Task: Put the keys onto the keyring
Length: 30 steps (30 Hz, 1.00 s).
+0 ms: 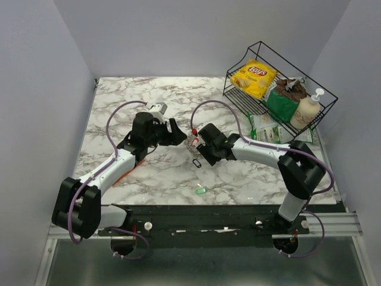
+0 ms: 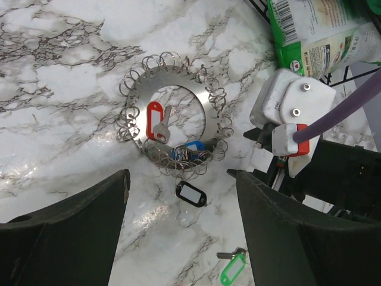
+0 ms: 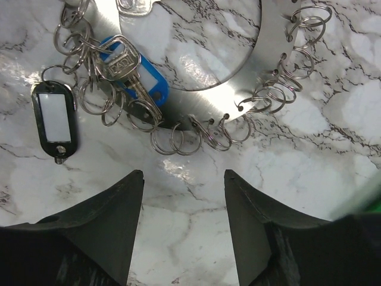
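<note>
The marbled worktop (image 1: 119,113) carries a black wire basket (image 1: 260,43) at its far right corner, holding a yellow crisp bag (image 1: 254,77), a green packet (image 1: 283,102) and a pump bottle (image 1: 306,111). The two arms reach in from the near edge and meet around the middle of the worktop. The left fingers (image 2: 71,232) are spread wide with nothing between them, hovering just left of the keyring (image 2: 172,76). The right fingers (image 3: 101,226) are likewise parted and empty, just to its right and pointing at it. The keyring is a flat silvery band lying on the worktop between the two arms, its outer edge fringed with many small split rings (image 3: 271,95). A red-tagged key (image 2: 155,118) lies across the left side of the band and into its hole; whether it is threaded on cannot be told. A blue-tagged key (image 3: 134,74) sits among the split rings on the near side of the band. A black tag (image 3: 53,116) with a white insert lies just beside that same stretch of rim, on its near side. The green-tagged key (image 1: 200,190) lies alone on the worktop, well apart from the keyring, toward the near edge.
</note>
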Each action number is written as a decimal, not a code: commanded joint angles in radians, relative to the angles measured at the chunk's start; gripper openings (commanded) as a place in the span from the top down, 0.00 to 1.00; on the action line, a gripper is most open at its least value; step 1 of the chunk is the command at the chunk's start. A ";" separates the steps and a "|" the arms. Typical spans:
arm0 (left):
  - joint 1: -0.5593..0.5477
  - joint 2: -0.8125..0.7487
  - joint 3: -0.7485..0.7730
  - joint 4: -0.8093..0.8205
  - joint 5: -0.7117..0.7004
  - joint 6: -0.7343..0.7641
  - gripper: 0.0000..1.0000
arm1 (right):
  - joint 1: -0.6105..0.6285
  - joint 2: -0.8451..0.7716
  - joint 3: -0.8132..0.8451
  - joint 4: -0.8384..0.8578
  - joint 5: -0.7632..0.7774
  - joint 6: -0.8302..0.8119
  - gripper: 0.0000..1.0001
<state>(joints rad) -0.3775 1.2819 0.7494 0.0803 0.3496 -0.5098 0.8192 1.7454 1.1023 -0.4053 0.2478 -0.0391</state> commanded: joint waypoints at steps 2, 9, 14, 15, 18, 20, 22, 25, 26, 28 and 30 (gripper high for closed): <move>0.008 0.013 -0.016 0.042 0.051 -0.018 0.19 | 0.020 0.022 0.034 -0.015 0.016 -0.061 0.38; 0.006 0.017 -0.028 0.061 0.061 -0.025 0.19 | 0.061 0.063 0.056 0.013 0.036 -0.100 0.46; 0.008 0.020 -0.036 0.072 0.065 -0.026 0.19 | 0.064 0.092 0.079 0.016 0.047 -0.102 0.48; 0.006 0.022 -0.036 0.072 0.068 -0.026 0.19 | 0.064 0.095 0.082 0.020 0.045 -0.102 0.48; 0.008 0.023 -0.038 0.072 0.071 -0.027 0.20 | 0.063 0.112 0.093 0.025 0.045 -0.107 0.52; 0.006 0.022 -0.036 0.075 0.071 -0.029 0.20 | 0.063 0.127 0.097 0.026 0.041 -0.110 0.52; 0.006 0.014 -0.038 0.073 0.065 -0.029 0.20 | 0.063 0.137 0.105 0.033 0.041 -0.110 0.55; 0.006 -0.004 -0.039 0.065 0.042 -0.026 0.19 | 0.063 0.151 0.116 0.034 0.048 -0.110 0.57; 0.008 -0.010 -0.039 0.059 0.034 -0.022 0.20 | 0.063 0.155 0.117 0.036 0.056 -0.110 0.57; 0.008 -0.032 -0.044 0.053 0.017 -0.021 0.20 | 0.063 0.166 0.122 0.039 0.065 -0.111 0.60; 0.009 -0.058 -0.050 0.047 -0.017 -0.019 0.20 | 0.063 0.178 0.128 0.040 0.079 -0.113 0.63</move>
<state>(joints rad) -0.3534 1.2945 0.7124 0.1143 0.3206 -0.5213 0.8696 1.8759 1.1954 -0.3939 0.2859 -0.1287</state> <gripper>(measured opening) 0.806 0.389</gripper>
